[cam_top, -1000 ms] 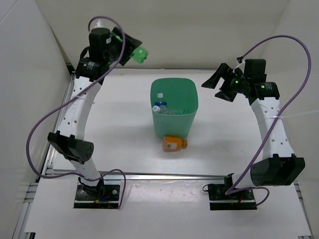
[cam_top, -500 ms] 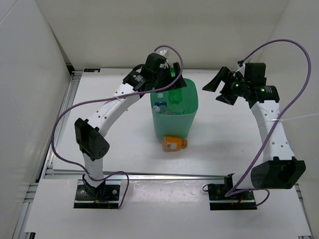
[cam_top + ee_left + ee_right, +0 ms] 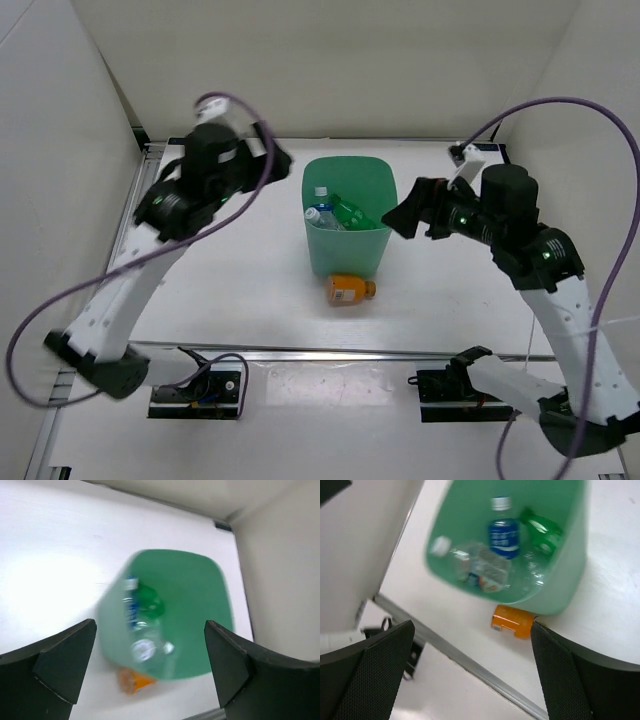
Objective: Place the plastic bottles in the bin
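The mint-green bin (image 3: 346,160) stands mid-table. A green bottle (image 3: 352,213) and a clear, blue-labelled bottle (image 3: 321,214) lie inside it. The right wrist view shows the green bottle (image 3: 543,530), the blue-labelled one (image 3: 503,535) and a clear white-blue labelled one (image 3: 488,570) in the bin (image 3: 568,582). A short orange bottle (image 3: 350,290) lies on its side on the table against the bin's near side, also seen as an orange bottle (image 3: 513,621). My left gripper (image 3: 279,157) hangs open and empty left of the bin. Right of the bin my right gripper (image 3: 402,214) is open and empty.
A metal rail (image 3: 330,352) runs along the near table edge in front of the arm bases. White walls close in the left, back and right sides. Purple cables (image 3: 560,105) loop above both arms.
The left gripper carried the green bottle from the far left to over the bin, opened, and swung back left; the bottle now lies in the bin. The right arm moved nearer the bin.
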